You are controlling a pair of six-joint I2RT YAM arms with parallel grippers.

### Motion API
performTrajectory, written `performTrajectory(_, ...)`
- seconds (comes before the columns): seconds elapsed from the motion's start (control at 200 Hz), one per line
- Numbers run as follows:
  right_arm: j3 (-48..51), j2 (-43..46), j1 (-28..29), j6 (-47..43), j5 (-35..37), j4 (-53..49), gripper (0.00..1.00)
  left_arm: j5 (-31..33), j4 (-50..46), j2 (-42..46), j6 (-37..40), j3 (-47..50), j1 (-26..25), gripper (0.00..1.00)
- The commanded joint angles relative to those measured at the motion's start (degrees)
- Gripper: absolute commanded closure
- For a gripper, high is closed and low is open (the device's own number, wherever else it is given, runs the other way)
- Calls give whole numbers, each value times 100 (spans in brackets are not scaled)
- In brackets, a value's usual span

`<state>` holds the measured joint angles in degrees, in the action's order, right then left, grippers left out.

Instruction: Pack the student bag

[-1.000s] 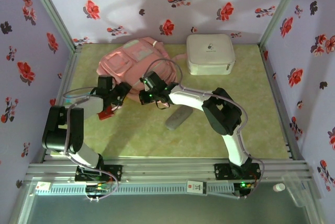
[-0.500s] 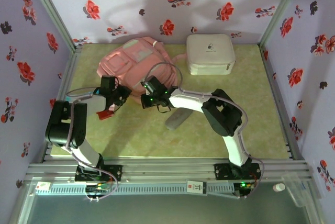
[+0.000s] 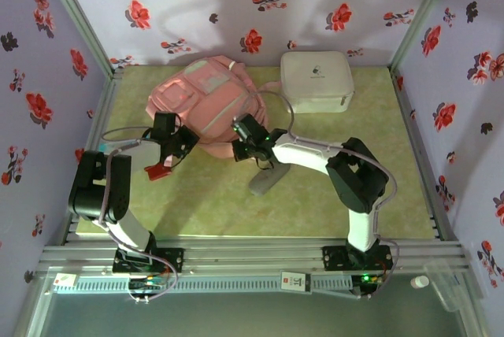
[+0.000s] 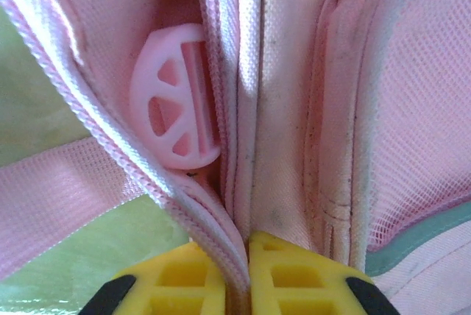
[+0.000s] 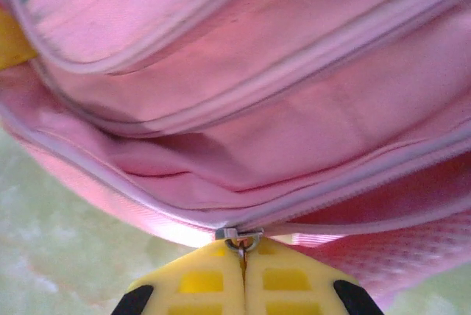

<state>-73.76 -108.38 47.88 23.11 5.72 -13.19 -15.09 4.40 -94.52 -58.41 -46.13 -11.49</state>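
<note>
The student bag [image 3: 206,93] lies left of centre on the table [image 3: 315,195], beside the white case [image 3: 316,79]. We judge it soft and light, so seams give the best hold. The left gripper [image 4: 246,274] pinches a zipper seam [image 4: 234,182], the right gripper [image 5: 243,274] the zipper pull [image 5: 239,239]; wrist views show these grips, the top view the whole layout.

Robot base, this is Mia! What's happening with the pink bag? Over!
Left gripper shut on student bag seam. Right gripper shut on zipper pull. Grey object lies on table near right arm, apart from bag. Over.
</note>
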Motion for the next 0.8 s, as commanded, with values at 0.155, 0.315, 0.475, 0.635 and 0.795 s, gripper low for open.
performTrajectory(0.155, -13, 188, -481, 36, 655, -651, 100, 398, -642, 3, 580, -271, 81, 89)
performTrajectory(0.315, -38, 152, -376, 44, -173, -438, 100, 414, -1058, -348, 1028, -807, 100, 88)
performTrajectory(0.475, -53, 198, 1, 33, -586, -354, 100, 700, -1650, -819, 1527, -1703, 147, 88)
performTrajectory(0.635, -198, 28, 390, 196, -1011, -87, 100, 961, -1915, -1050, 1738, -2200, 219, 84)
performTrajectory(0.795, -561, -422, 472, 635, -1412, 295, 100, 1247, -2134, -874, 1774, -2166, 350, 62)
